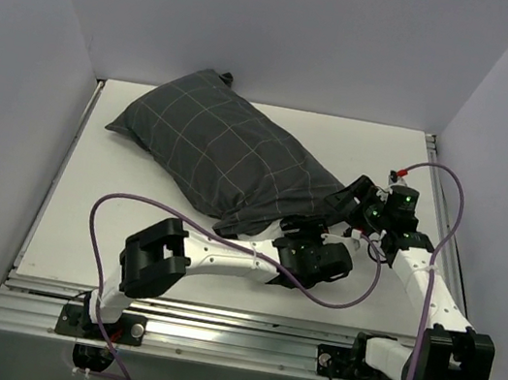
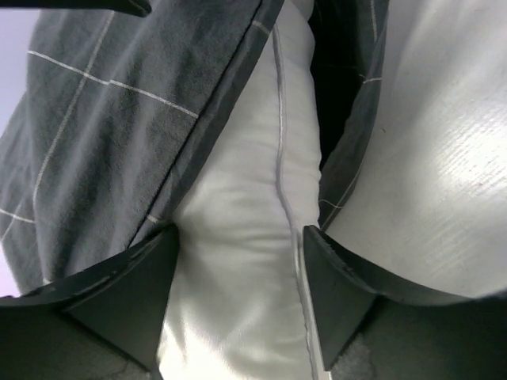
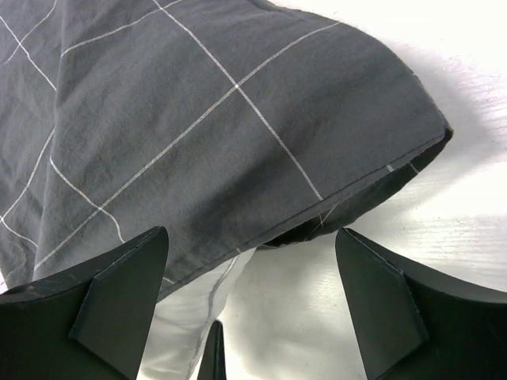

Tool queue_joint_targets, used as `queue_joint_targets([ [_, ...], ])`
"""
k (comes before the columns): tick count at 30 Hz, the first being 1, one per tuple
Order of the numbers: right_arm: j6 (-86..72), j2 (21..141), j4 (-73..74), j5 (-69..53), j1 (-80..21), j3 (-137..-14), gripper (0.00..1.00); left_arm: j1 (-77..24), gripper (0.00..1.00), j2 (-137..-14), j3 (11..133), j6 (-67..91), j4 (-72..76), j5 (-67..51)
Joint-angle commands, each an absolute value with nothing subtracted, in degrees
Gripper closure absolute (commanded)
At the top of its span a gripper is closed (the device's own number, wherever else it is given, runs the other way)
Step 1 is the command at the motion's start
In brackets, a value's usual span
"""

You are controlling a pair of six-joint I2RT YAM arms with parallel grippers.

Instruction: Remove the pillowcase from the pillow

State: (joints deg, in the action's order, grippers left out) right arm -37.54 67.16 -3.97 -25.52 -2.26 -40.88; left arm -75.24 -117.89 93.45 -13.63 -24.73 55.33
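The dark checked pillowcase [image 1: 220, 159] lies across the middle of the table, plump, with its open end toward the near right. In the left wrist view the white pillow [image 2: 238, 237] sticks out of the pillowcase [image 2: 103, 142] opening. My left gripper [image 2: 242, 269] is closing on that exposed end, not yet gripping it; it sits at the opening in the top view [image 1: 300, 238]. My right gripper [image 3: 249, 261] is open and empty just above the pillowcase's hem [image 3: 198, 119], beside a bit of white pillow [image 3: 178, 332]; it also shows in the top view [image 1: 355, 200].
The white table [image 1: 128, 237] is walled in at the back, left and right by pale panels [image 1: 40, 64]. Both arms crowd together at the near right of the pillowcase. Purple cables [image 1: 105, 223] loop over the near table edge.
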Motion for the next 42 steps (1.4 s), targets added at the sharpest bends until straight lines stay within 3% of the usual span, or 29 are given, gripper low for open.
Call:
queue_joint_targets([
  [1,-38.32,67.67,-7.47,-26.98,-1.93,-40.26,0.19,-73.39,0.29,-119.09,93.08,-11.96,-23.03,55.28],
  [4,-39.37,68.82,-9.75,-27.59,-2.02,-39.03,0.21,-72.86,0.46,-118.57,91.85,-10.64,-22.77,54.67],
  [5,-40.42,68.99,-10.63,-28.03,-2.02,-38.59,0.21,-72.60,0.54,-118.39,91.50,-10.20,-22.68,54.15],
  [6,-40.86,69.43,-12.37,-28.30,-2.02,-38.24,0.21,-72.34,0.70,-118.13,91.23,-9.76,-22.68,53.97],
  [9,-42.19,69.87,-14.06,-29.18,-2.11,-37.18,0.22,-71.72,0.95,-116.90,90.35,-8.27,-23.11,53.18],
  [10,-42.27,69.79,-14.15,-29.18,-2.20,-37.00,0.22,-71.63,0.97,-116.20,90.26,-7.39,-23.64,52.91],
  [23,-47.46,70.93,-24.86,-28.57,-2.90,-32.78,0.32,-71.37,0.98,-108.55,89.47,-1.15,-27.59,47.20],
  [26,-48.08,71.89,-26.89,-27.95,-2.99,-32.69,0.40,-71.45,0.98,-106.97,89.30,-0.70,-28.74,46.76],
  [29,-47.20,72.77,-26.98,-26.63,-2.99,-33.48,0.55,-71.46,0.98,-104.95,88.16,2.19,-29.62,45.45],
  [30,-47.11,72.95,-26.98,-26.46,-2.90,-33.75,0.66,-71.46,0.98,-103.64,87.63,2.37,-29.45,45.09],
  [33,-47.11,72.95,-26.46,-26.37,-2.90,-34.89,0.85,-71.46,0.98,-101.79,85.35,2.90,-29.88,44.74],
  [38,-44.92,71.72,-21.55,-23.04,-2.64,-39.19,1.00,-71.46,0.98,-99.23,81.49,5.53,-31.73,45.79],
  [42,-42.81,72.77,-20.39,-21.28,-1.85,-41.83,1.00,-71.46,0.98,-94.41,77.54,7.99,-31.64,44.04],
])
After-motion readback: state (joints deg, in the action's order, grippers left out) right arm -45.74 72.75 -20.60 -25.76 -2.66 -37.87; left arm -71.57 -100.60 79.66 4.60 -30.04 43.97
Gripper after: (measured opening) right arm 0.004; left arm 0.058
